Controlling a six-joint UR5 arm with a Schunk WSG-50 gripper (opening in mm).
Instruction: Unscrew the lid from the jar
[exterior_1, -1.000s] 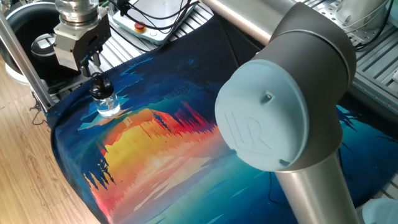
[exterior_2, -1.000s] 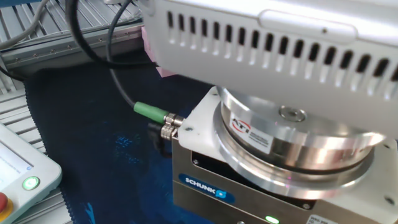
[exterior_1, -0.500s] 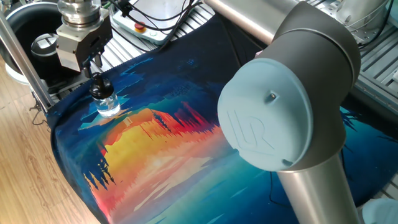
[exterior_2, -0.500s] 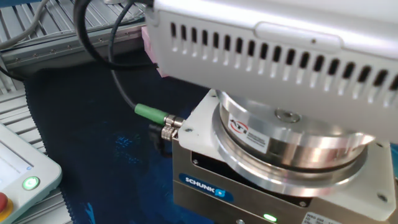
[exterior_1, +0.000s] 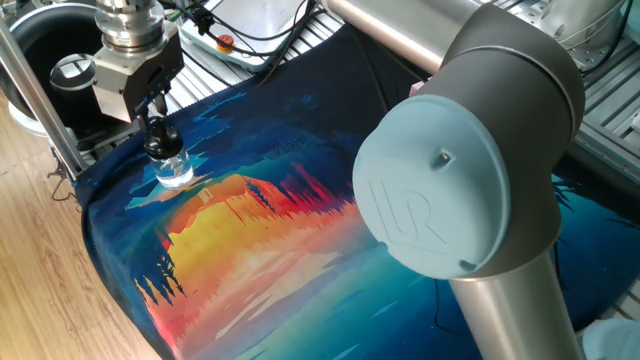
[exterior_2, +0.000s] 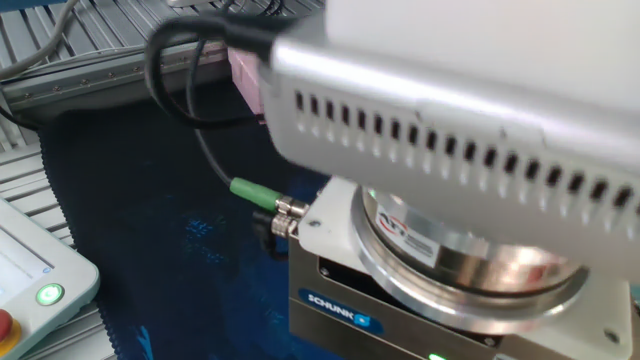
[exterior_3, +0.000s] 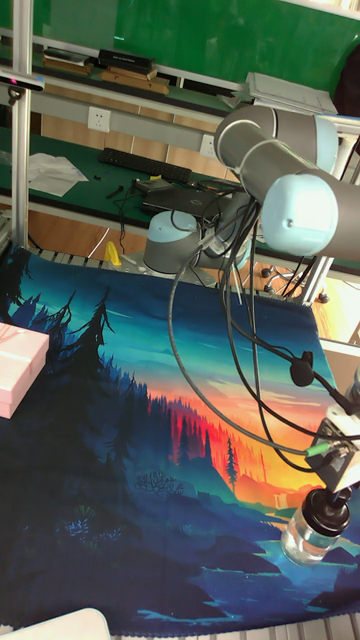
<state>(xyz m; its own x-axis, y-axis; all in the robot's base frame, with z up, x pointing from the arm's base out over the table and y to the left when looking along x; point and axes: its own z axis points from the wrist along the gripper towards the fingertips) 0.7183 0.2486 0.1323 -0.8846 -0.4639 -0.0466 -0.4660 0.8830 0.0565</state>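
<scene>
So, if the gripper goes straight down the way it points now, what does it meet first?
The gripper points straight down at the lid of the jar, so it would meet the lid first; its fingertips already seem to be at it.

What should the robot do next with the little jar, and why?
Probably twist the lid to loosen it. The end effector sits right at the black lid, which is still on the jar, and the jar stands upright on the cloth. I can't tell how tightly it grips.

Silver-grey arm (exterior_1: 500, 60), pale blue joint caps (exterior_1: 440, 190), black cables (exterior_3: 235, 340).
</scene>
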